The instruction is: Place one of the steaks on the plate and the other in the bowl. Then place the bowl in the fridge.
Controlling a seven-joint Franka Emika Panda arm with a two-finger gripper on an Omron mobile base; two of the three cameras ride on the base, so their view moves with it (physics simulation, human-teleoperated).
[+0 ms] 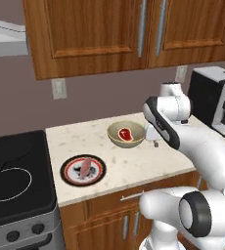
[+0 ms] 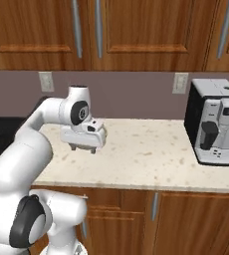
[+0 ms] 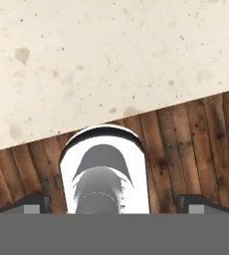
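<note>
Now, from the left base view, my tool [image 1: 155, 141] hangs over the pale speckled tabletop [image 1: 129, 168], just to the right of the bowl [image 1: 126, 135]. That tan bowl holds one steak [image 1: 125, 134], red meat lying flat in its bottom. Further left of my tool and nearer the front edge sits the plate [image 1: 83, 170], black-rimmed with a red ring, and the other steak [image 1: 86, 167] lies across its white centre. Bowl and plate stand apart from each other, not touching. Beyond the plate, at the far left, is the black stove top [image 1: 14, 173]. A coffee machine [image 1: 216, 100] stands behind my tool to the right, against the wall.

From the right base view, my tool [image 2: 82, 147] points down above the tabletop [image 2: 151, 154], with nothing between its short fingers. The coffee machine [image 2: 213, 122] is well off to its right.

From the hand view, the two dark fingertips [image 3: 34, 201] stand far apart at the bottom corners, so my tool is released and carries nothing. Above them runs the speckled tabletop [image 3: 111, 60], and below its edge is a brown plank floor [image 3: 186, 144].
</note>
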